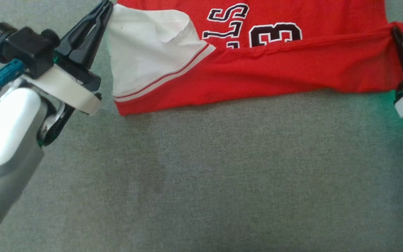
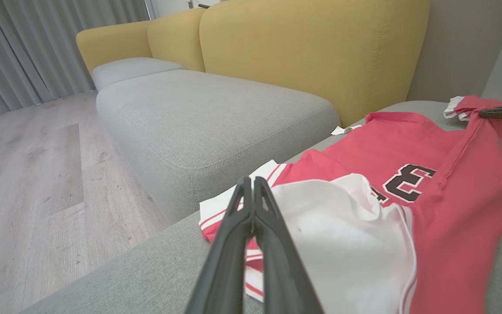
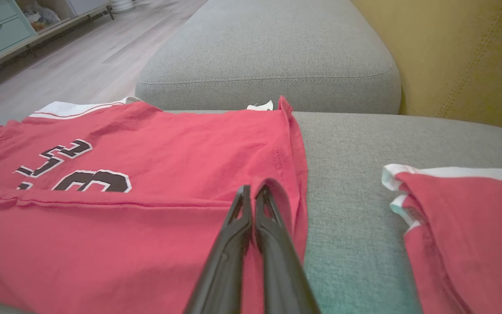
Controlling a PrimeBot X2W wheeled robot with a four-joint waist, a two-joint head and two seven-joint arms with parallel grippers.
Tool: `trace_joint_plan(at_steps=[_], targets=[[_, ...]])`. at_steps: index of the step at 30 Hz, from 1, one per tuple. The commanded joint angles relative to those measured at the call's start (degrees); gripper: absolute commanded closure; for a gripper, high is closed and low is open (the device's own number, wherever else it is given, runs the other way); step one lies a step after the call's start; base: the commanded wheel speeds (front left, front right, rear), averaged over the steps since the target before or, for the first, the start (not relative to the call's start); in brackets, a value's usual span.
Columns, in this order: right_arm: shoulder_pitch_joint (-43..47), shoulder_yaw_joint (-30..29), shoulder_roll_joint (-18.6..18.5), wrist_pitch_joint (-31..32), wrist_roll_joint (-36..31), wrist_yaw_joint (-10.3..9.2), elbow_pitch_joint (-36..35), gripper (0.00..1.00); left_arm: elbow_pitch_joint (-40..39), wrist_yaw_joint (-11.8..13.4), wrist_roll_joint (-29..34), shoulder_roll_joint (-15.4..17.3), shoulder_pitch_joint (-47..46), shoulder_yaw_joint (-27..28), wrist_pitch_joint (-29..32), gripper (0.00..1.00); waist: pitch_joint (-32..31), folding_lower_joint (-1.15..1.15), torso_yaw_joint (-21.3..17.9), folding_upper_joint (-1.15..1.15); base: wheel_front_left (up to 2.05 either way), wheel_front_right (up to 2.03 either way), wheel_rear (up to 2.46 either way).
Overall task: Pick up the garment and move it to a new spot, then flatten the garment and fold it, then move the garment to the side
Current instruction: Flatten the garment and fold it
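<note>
I am pinching the jersey (image 1: 257, 73) with both tools: my left gripper (image 1: 105, 7) is clamping its white sleeve corner and my right gripper (image 1: 395, 31) its red edge. It is lying spread on the sofa seat (image 1: 201, 175) with one strip folded over. I am judging the folding underway, with moving it aside yet to come.

- Head view: high, facing steeply down onto the grey seat (image 1: 201, 175), fairly close. The garment (image 1: 292, 70) is cut off by the top edge.
- Left wrist view: low, just over the seat at the garment's white end, facing the yellow backrest (image 2: 312, 48). The cloth runs off to the right, where the right gripper (image 2: 482, 114) shows.
- Right wrist view: low, at the garment's other end, facing across the cloth toward the wood floor (image 3: 81, 56).
- Shared by all three views: the printed number (image 1: 275, 33).
</note>
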Motion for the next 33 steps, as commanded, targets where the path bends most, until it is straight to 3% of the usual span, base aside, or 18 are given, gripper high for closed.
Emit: trace_joint_plan(at_steps=[1,2,3,7,16,19,25,29,30,31,33], targets=[[-0.76,0.7,-0.92,-0.15,-0.47,-0.04,-0.03,0.7,0.24,-0.25,0.61,1.47,-2.99,2.06,-1.03,1.0,0.62,-0.01,0.3,0.0,0.0,0.0,0.0],[-1.34,0.94,-0.71,-0.24,-0.63,-0.04,0.85,0.59,1.2,-0.3,0.49,0.89,-3.37,2.09,-1.67,0.71,0.7,-0.01,0.41,0.0,0.0,0.0,0.0],[-1.82,1.05,-0.47,-0.52,-0.87,-0.04,1.75,0.0,2.1,-0.28,0.46,0.35,-3.59,2.12,-2.34,0.0,0.7,-0.01,0.55,0.0,0.0,0.0,0.0],[-2.02,1.66,0.71,-3.03,-1.35,-0.04,3.98,0.0,4.41,1.09,-0.24,-1.34,-1.63,2.51,-4.85,0.0,-0.29,-0.01,0.87,0.0,0.0,0.0,0.0],[2.69,1.34,1.8,-8.46,-0.79,-0.04,5.82,0.0,3.56,8.46,-6.65,-6.18,15.89,4.22,-7.75,0.0,-4.29,-0.01,0.55,0.0,0.0,0.0,0.0],[3.5,1.19,2.23,-8.95,-0.31,-0.04,5.96,0.0,5.24,9.51,-7.69,-7.27,18.53,3.94,-7.74,0.0,-4.79,-0.01,0.16,0.0,0.0,0.0,0.0],[3.79,1.73,3.09,-9.3,-0.18,-0.04,6.56,0.0,10.17,9.07,-8.28,-8.55,18.79,2.44,-5.6,0.0,-4.71,-0.01,-0.59,0.0,0.0,0.0,0.0],[3.73,2.08,3.96,-9.13,0.13,-0.04,7.9,0.0,14.57,7.37,-7.74,-9.68,17.1,0.54,-3.74,0.0,-4.25,-0.01,-0.88,0.0,0.0,0.0,0.0],[3.75,2.1,4.18,-8.99,0.28,-0.04,8.33,0.0,15.3,6.72,-7.52,-9.92,16.67,0.05,-3.61,0.24,-4.18,-0.01,-0.89,0.0,0.0,0.0,0.0],[3.77,2.05,4.37,-8.87,0.36,-0.04,8.88,0.0,15.9,6.05,-7.45,-10.21,16.33,-0.31,-3.61,0.62,-4.11,-0.01,-0.87,0.0,0.0,0.0,0.0],[3.79,1.93,4.82,-8.59,0.53,-0.04,10.08,0.0,16.75,4.81,-7.15,-10.74,15.76,-1.08,-3.79,1.0,-4.06,-0.01,-0.72,0.0,0.0,0.0,0.0]])
